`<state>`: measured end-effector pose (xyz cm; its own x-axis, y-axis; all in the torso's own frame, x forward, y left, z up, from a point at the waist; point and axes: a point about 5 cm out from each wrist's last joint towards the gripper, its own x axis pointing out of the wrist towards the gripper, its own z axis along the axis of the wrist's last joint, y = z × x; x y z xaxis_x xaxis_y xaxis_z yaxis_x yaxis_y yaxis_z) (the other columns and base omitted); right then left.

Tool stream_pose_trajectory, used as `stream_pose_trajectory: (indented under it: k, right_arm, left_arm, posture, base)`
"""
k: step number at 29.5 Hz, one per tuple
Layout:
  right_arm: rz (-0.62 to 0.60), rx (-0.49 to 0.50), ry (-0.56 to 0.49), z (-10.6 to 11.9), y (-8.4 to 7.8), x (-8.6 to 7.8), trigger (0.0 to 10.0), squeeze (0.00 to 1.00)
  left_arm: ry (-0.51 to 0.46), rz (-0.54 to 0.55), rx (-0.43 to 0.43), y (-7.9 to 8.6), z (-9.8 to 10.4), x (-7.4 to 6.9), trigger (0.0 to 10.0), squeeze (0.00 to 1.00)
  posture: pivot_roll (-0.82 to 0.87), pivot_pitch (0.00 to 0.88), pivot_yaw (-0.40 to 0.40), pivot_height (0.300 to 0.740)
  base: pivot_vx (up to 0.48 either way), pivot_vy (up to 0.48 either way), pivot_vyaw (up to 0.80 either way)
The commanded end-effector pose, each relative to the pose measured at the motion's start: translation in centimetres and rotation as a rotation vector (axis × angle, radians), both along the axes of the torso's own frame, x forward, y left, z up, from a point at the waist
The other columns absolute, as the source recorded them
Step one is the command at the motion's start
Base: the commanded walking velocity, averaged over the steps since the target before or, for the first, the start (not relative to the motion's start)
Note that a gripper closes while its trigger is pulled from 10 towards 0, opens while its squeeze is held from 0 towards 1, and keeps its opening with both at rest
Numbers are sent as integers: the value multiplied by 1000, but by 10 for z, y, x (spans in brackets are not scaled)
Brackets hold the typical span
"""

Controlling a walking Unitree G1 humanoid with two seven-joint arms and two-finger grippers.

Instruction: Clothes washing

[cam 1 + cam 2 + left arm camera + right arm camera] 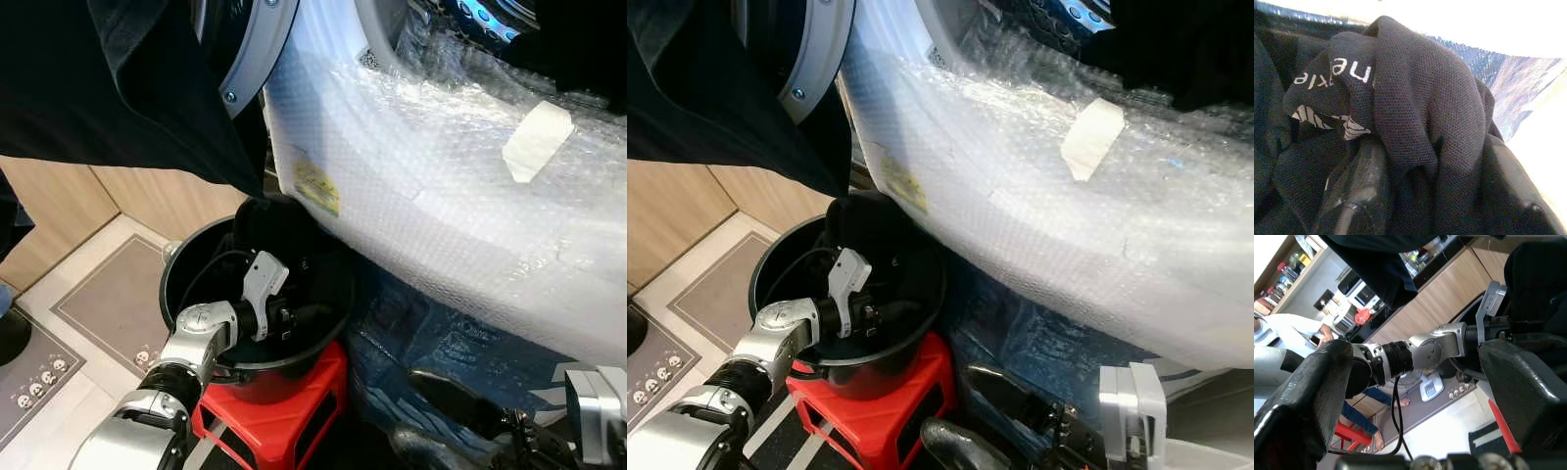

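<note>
A black bucket (168,279) stands on a red stool (294,411) in front of a washing machine (441,186) wrapped in bubble wrap. My left gripper (299,318) reaches down inside the bucket, and its fingers (1354,196) are shut on a dark mesh garment (1420,98) with white lettering. Another black garment (147,88) hangs at the upper left, next to the open round door (257,44). Dark laundry (578,39) lies in the drum opening. My right gripper (404,406) waits low at the right, open and holding nothing.
Blue plastic-wrapped material (441,338) lies under the machine, right of the bucket. A grey patterned mat (108,304) covers the tiled floor at the left, below wooden cabinet fronts (59,196). A person's white sleeve (1283,342) appears in the right wrist view.
</note>
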<state>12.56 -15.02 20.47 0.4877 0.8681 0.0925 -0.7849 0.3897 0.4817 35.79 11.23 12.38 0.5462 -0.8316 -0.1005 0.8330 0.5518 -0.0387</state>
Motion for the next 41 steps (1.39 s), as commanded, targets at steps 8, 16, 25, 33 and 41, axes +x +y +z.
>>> stream_pose_trajectory:
  k: [8,16,25,33,41]
  right_arm:
    - [12,2,-5,3,3,-2,10000,0]
    - [-5,-12,-7,-1,5,8,10000,0]
    - [-12,-18,-25,-6,8,20,10000,0]
    - [0,-16,-53,-9,11,31,10000,0]
    - [12,-21,-93,-11,14,44,10000,0]
  left_arm:
    - [32,-20,15,-2,-14,-8,0,0]
    - [12,-11,15,3,-10,-6,0,0]
    - [-75,67,30,8,-2,-4,10000,0]
    - [-199,118,-2,8,7,-9,10000,0]
    - [-339,125,-13,-4,17,-26,706,0]
  posture:
    - [-276,357,-7,740]
    - [-254,339,3,740]
    - [-219,293,23,740]
    - [-192,254,29,740]
    - [-171,202,36,740]
  base:
    - [0,0,0]
    - [0,0,0]
    - [0,0,0]
    - [0,0,0]
    - [0,0,0]
